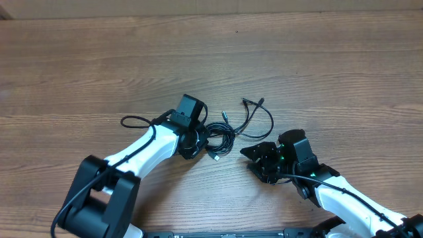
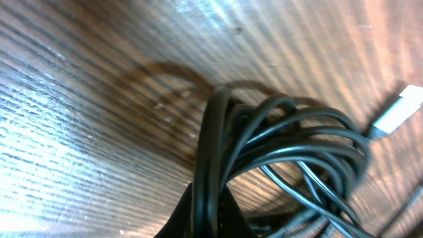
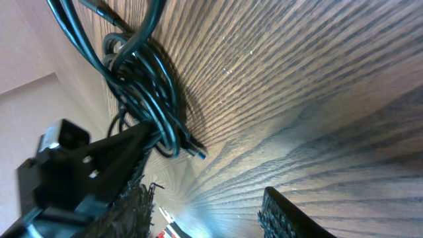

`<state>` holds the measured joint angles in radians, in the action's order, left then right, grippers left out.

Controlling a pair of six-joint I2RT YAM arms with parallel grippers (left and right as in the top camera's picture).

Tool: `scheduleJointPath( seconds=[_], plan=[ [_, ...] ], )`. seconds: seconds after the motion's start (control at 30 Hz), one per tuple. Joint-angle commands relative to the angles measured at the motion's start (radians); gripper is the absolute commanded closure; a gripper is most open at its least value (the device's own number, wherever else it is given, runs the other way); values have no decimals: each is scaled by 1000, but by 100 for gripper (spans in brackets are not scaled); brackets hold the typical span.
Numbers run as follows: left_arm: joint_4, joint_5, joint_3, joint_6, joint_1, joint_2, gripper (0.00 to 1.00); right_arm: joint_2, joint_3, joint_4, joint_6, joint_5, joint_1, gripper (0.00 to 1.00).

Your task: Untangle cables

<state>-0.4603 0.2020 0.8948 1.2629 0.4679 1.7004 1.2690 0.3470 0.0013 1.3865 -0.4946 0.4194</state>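
Black cables (image 2: 215, 158) on glossy brown wood-grain table (image 1: 99, 66).

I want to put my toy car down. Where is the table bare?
The far table beyond the cables is bare, and the strip between the left arm and right arm. It is crowded where the left gripper pinches the cables, the right gripper close by.

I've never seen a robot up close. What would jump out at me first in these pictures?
A knot of thin black cables lies in the middle of a wood-grain table, with one loose loop trailing off to the side. The left arm's fingers are pinched shut on the knot. The right arm's fingers stand open a little apart from it, holding nothing.
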Motion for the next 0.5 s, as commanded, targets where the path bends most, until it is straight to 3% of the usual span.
scheduleJointPath(
  seconds=[0.0,0.17,0.27,0.47],
  plan=[
    [0,20,6,-63,-10,-141,96,-2,-6,4,-35,-33,0,50],
    [-15,36,6,-63,-9,-262,95,-2,-6,14,-34,-64,0,54],
    [-61,35,6,-63,-9,-275,96,-2,-6,131,-34,-150,0,55],
    [-77,64,5,-63,-8,-275,96,-2,-6,223,-33,-108,0,55]
  ],
)
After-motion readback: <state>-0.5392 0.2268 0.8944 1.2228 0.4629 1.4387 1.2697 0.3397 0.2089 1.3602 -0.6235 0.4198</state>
